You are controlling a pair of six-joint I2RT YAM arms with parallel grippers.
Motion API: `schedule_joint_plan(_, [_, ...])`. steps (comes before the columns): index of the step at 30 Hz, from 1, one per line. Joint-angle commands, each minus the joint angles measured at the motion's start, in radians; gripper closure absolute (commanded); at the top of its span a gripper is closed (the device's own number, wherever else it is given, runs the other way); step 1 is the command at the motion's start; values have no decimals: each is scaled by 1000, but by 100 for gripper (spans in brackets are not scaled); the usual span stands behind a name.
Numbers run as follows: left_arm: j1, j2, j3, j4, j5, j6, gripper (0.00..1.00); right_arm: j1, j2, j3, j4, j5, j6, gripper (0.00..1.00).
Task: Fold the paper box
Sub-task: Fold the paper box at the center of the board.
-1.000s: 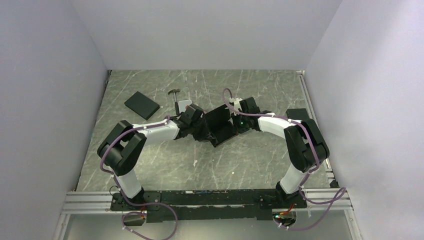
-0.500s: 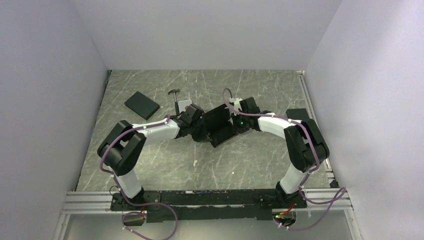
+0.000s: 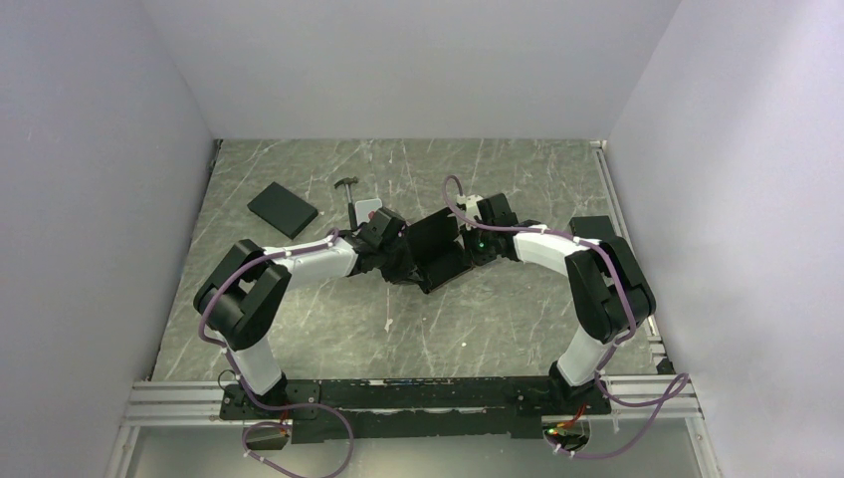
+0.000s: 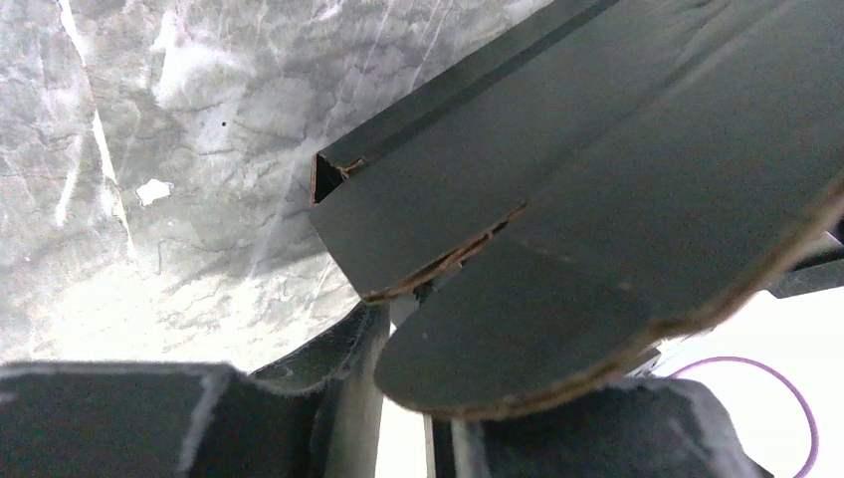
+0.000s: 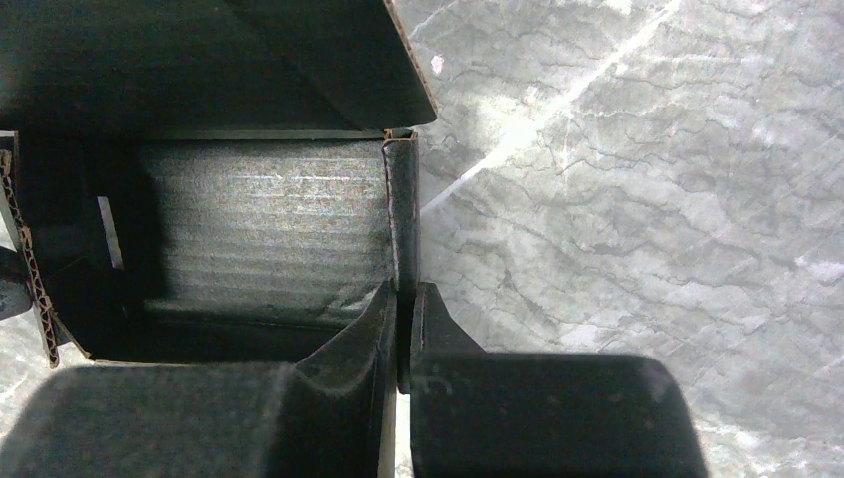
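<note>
The left gripper [image 4: 403, 311] was nudged into the paper box [image 3: 438, 249] flap; its jaws are slightly open. The box wall is kept clamped by the right gripper [image 5: 403, 319], folding unfinished.

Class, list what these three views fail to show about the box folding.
- Top view: contact points on the paper box are too small and dark to see.
- Left wrist view: a rounded flap covers the left gripper; grip unclear.
- Right wrist view: box interior partly in shadow, cut off at the left edge.
</note>
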Motion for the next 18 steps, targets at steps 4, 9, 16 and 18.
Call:
schedule_joint_plan(4, [-7, 12, -6, 5, -3, 5, 73, 4, -25, 32, 19, -35, 13, 100])
schedule_joint_plan(9, [-7, 8, -9, -9, -6, -2, 70, 4, -23, 33, 20, -35, 13, 100])
schedule_joint_plan(16, [-7, 13, 13, -61, 1, 16, 68, 4, -24, 33, 20, -35, 13, 100])
schedule_joint_plan(18, [-6, 19, 21, -71, 6, 20, 68, 4, -24, 33, 19, -36, 13, 100])
